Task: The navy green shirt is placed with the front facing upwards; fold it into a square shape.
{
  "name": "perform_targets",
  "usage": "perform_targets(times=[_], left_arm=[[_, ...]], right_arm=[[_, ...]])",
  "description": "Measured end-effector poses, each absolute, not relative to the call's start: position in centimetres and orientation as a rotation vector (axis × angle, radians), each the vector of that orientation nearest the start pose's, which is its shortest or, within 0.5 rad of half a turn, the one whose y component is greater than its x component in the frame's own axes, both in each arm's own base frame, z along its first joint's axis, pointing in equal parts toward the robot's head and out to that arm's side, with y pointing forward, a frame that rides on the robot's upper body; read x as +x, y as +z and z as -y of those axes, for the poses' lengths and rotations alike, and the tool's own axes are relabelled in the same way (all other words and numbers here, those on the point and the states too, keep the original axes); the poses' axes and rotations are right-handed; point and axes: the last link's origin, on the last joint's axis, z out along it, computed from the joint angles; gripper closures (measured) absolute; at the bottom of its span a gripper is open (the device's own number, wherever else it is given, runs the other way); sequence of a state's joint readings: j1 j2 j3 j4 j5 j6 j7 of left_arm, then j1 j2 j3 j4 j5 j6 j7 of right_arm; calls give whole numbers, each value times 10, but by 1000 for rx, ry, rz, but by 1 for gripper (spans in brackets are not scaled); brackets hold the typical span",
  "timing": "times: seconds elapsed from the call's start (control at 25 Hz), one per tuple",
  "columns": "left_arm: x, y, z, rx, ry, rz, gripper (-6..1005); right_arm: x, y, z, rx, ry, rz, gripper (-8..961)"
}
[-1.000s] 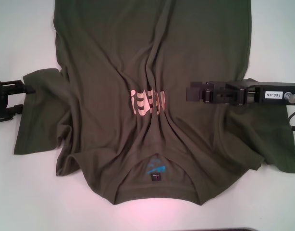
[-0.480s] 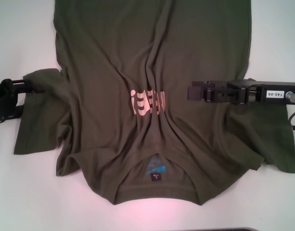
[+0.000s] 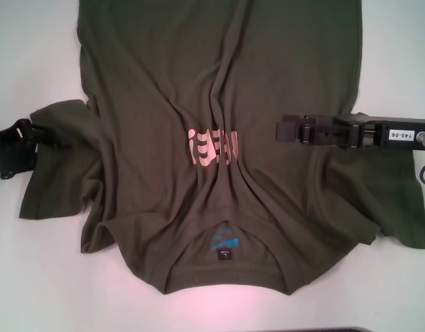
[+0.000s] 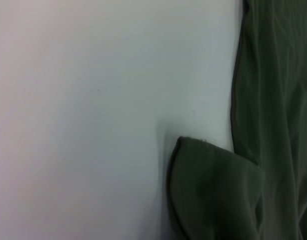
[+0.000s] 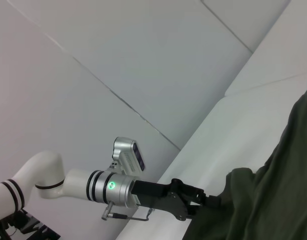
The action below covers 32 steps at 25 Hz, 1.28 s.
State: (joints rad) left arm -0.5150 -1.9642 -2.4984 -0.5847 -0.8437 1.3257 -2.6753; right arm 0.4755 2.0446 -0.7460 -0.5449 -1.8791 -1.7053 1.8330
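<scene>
The shirt lies front-up on the white table, soft cloth wrinkled. Left pincer grasps its sleeve edge; right pincer state: cannot tell.

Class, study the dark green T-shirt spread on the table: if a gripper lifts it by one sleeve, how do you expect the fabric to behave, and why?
The dark green shirt is probably floppy: creases radiate around its pink lettering, so it should drape and sag rather than hold shape. It likely drags and bunches when pulled, as the sleeve at the left gripper is already rumpled. The right gripper hovers over the chest.
</scene>
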Motion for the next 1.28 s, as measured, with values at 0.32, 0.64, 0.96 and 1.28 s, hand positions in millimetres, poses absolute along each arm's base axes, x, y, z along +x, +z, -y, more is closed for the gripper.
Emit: perform_targets(times=[0.32, 0.64, 0.96, 1.28], left_arm=[[-350, 35, -329, 2005, 562, -2699, 838], [-350, 49, -329, 2006, 585, -2691, 976], [-349, 65, -333, 2022, 613, -2702, 993], [-359, 81, -331, 1985, 655, -2776, 993]], right_arm=[[266, -2, -296, -2658, 998, -1408, 41], [266, -2, -296, -2655, 1000, -1408, 41], [266, -2, -297, -2654, 1000, -1406, 41], [265, -2, -298, -2655, 998, -1401, 40]])
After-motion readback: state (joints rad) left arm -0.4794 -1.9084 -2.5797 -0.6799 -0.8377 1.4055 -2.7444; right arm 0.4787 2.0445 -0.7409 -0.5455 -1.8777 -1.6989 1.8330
